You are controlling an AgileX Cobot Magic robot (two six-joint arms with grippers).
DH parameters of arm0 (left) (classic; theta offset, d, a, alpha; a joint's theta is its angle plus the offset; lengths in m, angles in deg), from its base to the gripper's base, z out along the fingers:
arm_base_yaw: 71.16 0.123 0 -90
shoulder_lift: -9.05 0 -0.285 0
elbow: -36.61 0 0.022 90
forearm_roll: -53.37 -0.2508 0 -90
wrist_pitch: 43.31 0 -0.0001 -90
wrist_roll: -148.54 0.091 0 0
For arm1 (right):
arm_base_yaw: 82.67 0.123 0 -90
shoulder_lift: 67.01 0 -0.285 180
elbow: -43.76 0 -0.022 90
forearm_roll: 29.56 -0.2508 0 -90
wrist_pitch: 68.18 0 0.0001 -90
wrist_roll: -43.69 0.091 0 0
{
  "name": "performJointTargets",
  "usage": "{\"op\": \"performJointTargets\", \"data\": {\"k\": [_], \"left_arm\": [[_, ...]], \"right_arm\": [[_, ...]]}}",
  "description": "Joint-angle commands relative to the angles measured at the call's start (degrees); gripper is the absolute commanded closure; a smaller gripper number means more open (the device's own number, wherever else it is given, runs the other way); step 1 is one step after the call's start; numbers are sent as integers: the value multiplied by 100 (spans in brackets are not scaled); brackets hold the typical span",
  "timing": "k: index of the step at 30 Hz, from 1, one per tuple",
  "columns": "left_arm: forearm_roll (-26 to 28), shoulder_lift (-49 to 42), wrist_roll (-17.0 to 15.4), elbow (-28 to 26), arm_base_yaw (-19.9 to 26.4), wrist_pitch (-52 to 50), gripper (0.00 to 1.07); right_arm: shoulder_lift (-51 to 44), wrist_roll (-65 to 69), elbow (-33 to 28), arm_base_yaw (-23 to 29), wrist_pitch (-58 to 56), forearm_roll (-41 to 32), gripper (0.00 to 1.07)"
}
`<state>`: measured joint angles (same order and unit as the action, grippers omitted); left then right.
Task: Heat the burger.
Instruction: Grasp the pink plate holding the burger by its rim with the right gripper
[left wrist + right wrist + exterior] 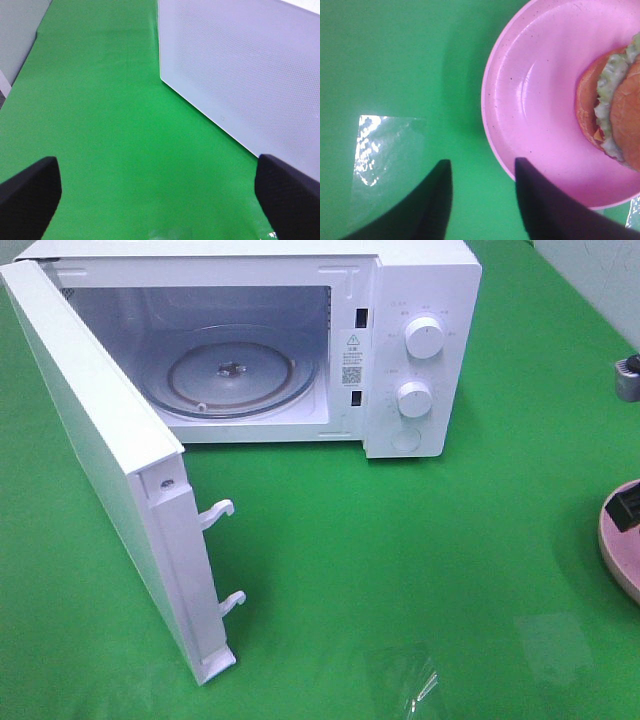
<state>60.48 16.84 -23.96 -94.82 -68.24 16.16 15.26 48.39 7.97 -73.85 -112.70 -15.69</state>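
Observation:
The burger point(620, 110) lies on its side on a pink plate point(540, 100), its bun, lettuce and patty showing at the edge of the right wrist view. My right gripper point(481, 162) hovers over the plate's rim, its dark fingers apart with nothing between them. One finger point(540, 200) is above the rim, the other point(427, 200) above the green cloth. In the exterior high view only the plate's edge point(622, 550) and a dark part of that gripper point(628, 505) show at the far right. My left gripper point(156, 165) stands wide open over the cloth beside the microwave door point(240, 70).
The white microwave point(420, 340) stands at the back with its door point(110, 460) swung open to the left and its glass turntable point(230, 370) bare. Shiny clear tape patches point(415, 680) lie on the green cloth. A grey object point(627, 377) sits at the right edge.

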Motion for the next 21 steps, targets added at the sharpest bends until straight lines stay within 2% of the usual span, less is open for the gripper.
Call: {"op": "performJointTargets", "data": {"k": [1,2,3,4,5,14,21], "left_arm": [[34,0,6,17,17,-11,9],[34,0,6,17,17,-11,9],[34,0,6,17,17,-11,9],[34,0,6,17,17,-11,9],[34,0,6,17,17,-11,9],[34,0,6,17,17,-11,9],[34,0,6,17,17,-11,9]], "right_arm": [[-63,0,6,-23,69,63,37],[-63,-6,6,-23,109,63,27],[-63,-52,6,-23,172,80,14],[-63,-52,6,-23,172,80,14],[-63,-74,6,-23,218,155,6],[-29,-74,6,-23,292,338,8],[355,-109,6,-286,418,350,10]]}}
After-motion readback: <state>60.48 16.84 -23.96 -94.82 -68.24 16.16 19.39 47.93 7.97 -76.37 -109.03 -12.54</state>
